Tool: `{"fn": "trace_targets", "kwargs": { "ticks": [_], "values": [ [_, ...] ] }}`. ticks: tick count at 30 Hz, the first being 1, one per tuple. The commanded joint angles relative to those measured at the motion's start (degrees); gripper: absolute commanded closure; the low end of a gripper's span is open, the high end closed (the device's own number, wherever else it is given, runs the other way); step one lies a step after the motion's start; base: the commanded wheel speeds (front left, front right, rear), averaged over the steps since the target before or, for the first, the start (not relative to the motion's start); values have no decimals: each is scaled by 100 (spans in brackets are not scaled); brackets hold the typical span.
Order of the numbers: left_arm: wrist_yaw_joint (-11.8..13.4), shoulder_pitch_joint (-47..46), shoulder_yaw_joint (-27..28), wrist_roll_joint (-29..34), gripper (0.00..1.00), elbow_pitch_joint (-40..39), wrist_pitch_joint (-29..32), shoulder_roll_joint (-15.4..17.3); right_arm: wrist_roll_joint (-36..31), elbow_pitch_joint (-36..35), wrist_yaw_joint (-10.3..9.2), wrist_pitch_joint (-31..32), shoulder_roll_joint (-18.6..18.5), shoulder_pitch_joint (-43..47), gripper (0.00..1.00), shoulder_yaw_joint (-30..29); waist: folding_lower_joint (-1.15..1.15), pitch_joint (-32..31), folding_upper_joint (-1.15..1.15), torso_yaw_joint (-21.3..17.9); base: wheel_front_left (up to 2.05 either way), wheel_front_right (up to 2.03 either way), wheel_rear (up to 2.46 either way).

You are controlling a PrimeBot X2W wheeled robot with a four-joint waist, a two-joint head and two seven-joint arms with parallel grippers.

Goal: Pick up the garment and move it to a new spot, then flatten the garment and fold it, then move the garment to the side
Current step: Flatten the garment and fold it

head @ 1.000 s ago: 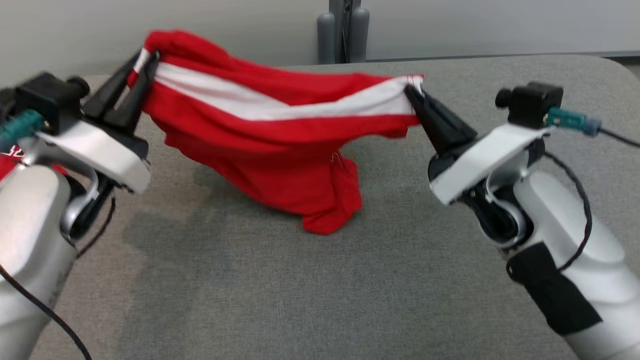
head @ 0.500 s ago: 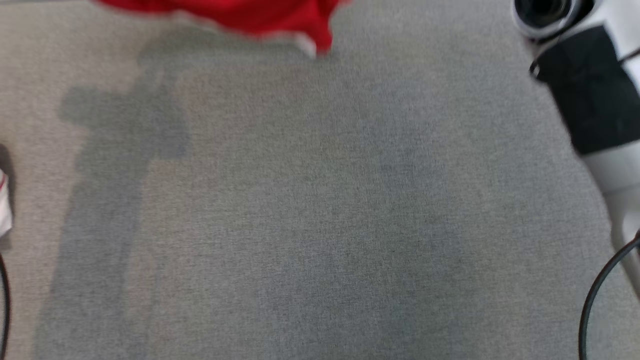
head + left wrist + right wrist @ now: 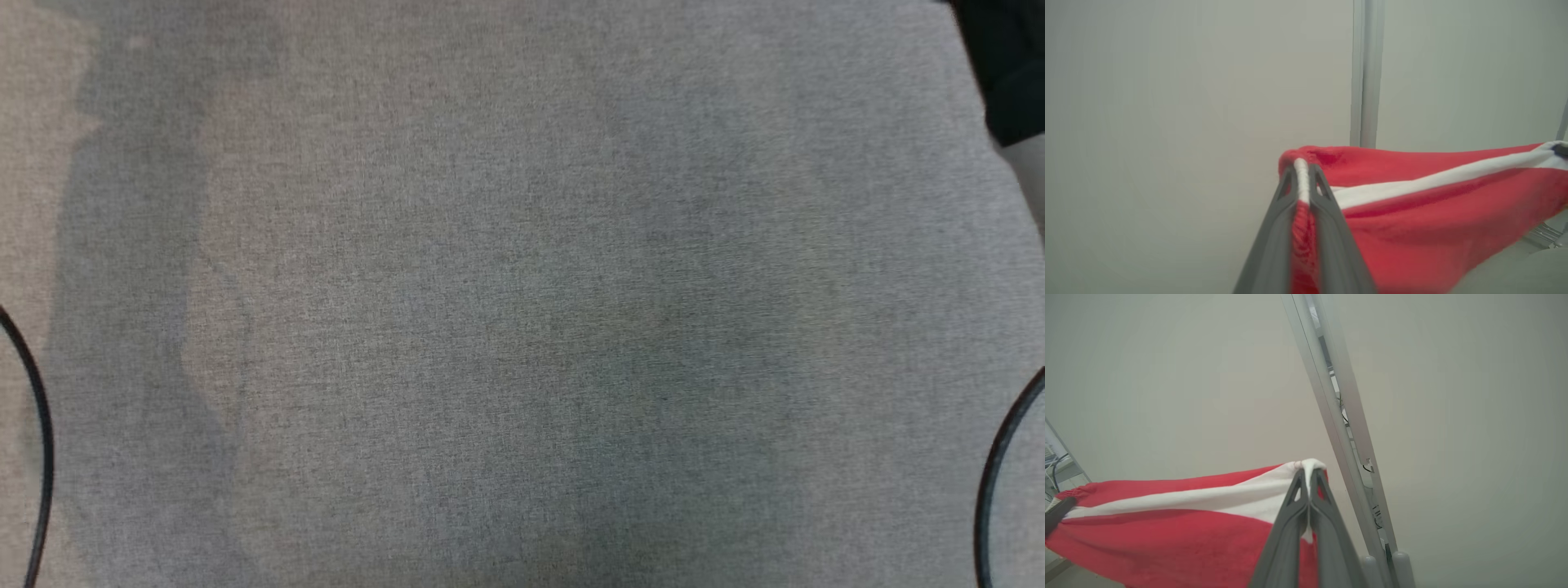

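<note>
The garment is red cloth with a white stripe, held up in the air and stretched between both grippers. My left gripper is shut on one corner of it, cloth pinched between the fingers. In the right wrist view the garment spreads to the left, and my right gripper is shut on its white-edged corner. The other gripper's dark tip shows at the far end of the cloth. The head view looks down on the grey fabric table.
A pale wall fills the background of both wrist views, with a vertical metal post close behind the right gripper. Thin black cables cross the lower corners of the head view, and a dark arm part sits at its top right.
The head camera has tipped down, so the garment and the left arm have left that view and bare table surface shows. Both grippers stay shut on the garment.
</note>
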Motion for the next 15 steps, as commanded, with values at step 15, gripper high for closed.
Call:
{"fn": "trace_targets", "kwargs": {
  "ticks": [15],
  "values": [
    [8,1831,-34,-514,100,-516,-186,53,878,-913,-3,24,-167,1735,100,941,0,-329,0,166,0,0,0]
  ]
}}
